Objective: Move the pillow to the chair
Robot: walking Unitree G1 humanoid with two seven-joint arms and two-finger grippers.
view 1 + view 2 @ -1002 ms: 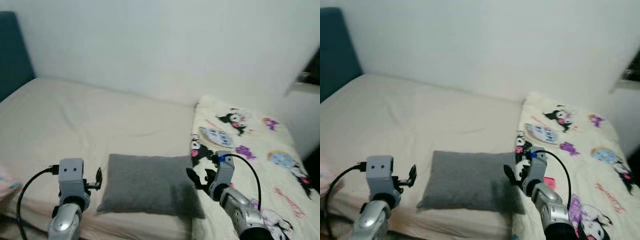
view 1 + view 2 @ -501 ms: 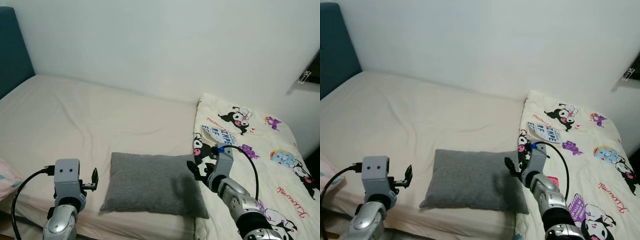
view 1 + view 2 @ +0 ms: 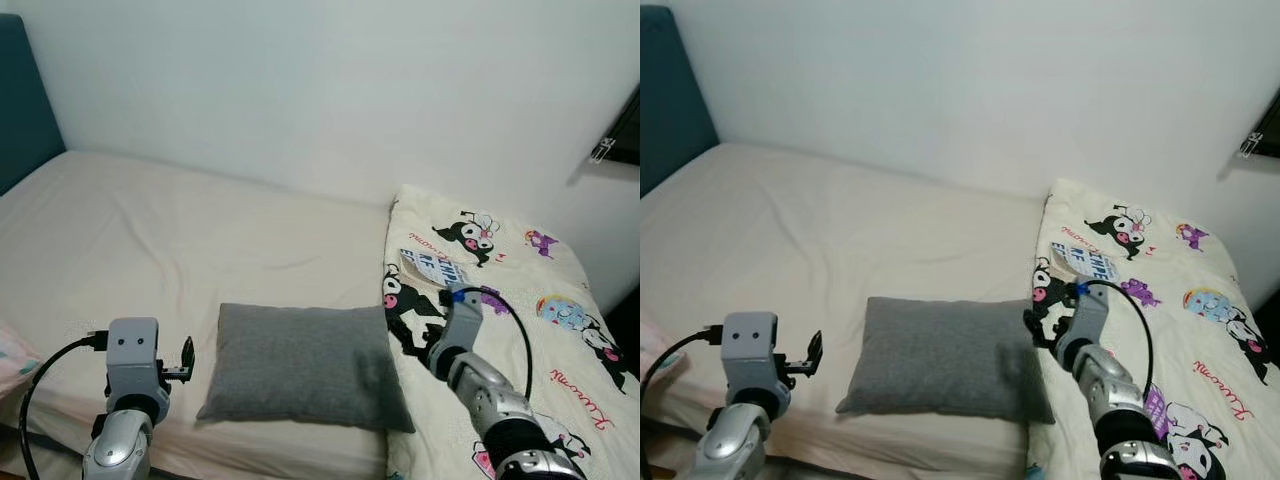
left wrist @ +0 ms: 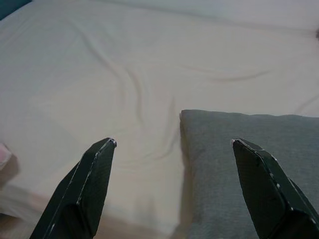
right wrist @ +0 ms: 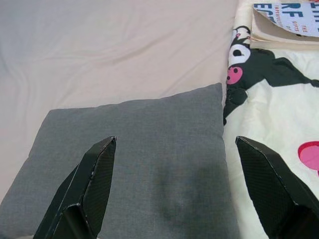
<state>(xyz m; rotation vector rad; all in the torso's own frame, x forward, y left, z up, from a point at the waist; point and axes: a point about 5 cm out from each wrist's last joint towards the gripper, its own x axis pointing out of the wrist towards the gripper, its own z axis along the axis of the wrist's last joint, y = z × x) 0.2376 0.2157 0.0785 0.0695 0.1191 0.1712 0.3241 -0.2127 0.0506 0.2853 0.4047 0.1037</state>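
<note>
Grey and flat, the pillow point(image 3: 300, 364) is lying near the front edge of the cream bed point(image 3: 150, 230), its right end touching a cartoon-print blanket point(image 3: 500, 290). I am holding my left end effector point(image 4: 172, 189) just off the pillow's left end, fingers point(image 4: 84, 189) spread wide. My right end effector point(image 5: 174, 184) is hovering over the pillow's right end, beside the blanket, fingers spread wide too, gripping nothing.

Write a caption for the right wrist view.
Open right gripper above the grey pillow, beside the cartoon blanket.
</note>
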